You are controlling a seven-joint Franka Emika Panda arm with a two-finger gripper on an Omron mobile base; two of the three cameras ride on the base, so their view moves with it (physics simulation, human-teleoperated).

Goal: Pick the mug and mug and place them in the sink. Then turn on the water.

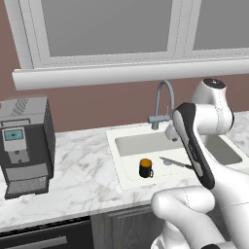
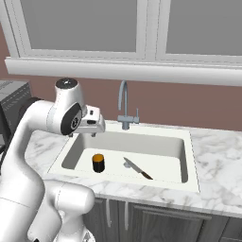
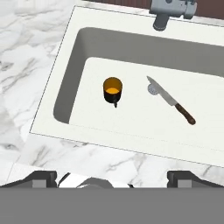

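Working left to right, I note a coffee machine [image 1: 25, 146] at the far left of the marble counter [image 1: 82, 170], well apart from the sink [image 1: 127, 182]. The black mug [image 1: 146, 168] stands upright on the sink floor, toward its left half, handle facing the front wall; I count that one as placed. The teal mug appears nowhere in my views, so I cannot report its position. Right of the black mug lies a knife [image 3: 170, 100], its blade tip by the drain [image 3: 153, 89], touching neither mug nor wall. The faucet [image 2: 124, 106] rises behind the basin, with no stream running. My gripper [image 3: 113, 180] hovers above the sink's front edge, fingers spread wide and holding nothing. I judge the step in hand to be locating the second mug; the next move calls for swinging away from the basin to find it.
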